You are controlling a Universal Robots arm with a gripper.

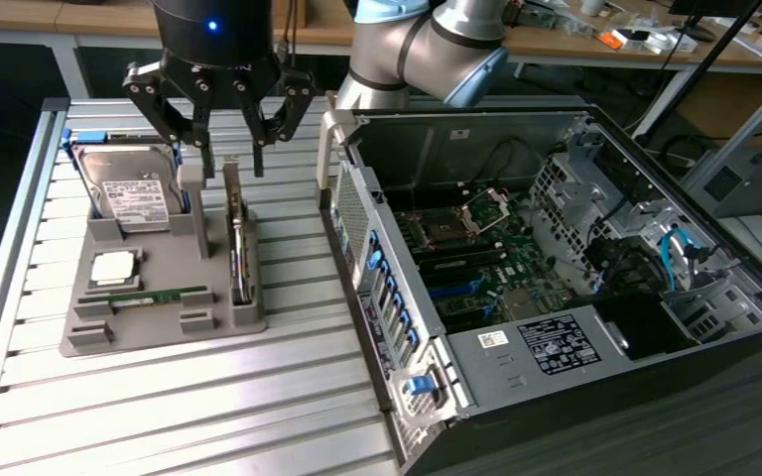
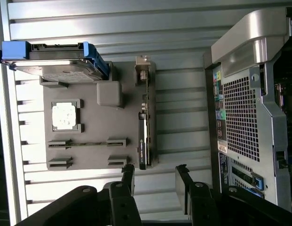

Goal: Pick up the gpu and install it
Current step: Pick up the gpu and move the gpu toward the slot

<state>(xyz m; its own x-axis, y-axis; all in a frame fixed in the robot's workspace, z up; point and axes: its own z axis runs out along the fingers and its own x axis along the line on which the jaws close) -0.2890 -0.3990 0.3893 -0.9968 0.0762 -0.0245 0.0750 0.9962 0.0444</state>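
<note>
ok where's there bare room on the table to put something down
Widest bare patch: the slatted table between the grey tray and the table's near edge. A narrow strip runs between tray and computer case. Crowded: the tray, where the hand hangs over the gpu beside the hard drive.

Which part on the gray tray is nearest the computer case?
The gpu, the thin card standing on edge; hard drive, chip and memory stick sit farther off.
</note>
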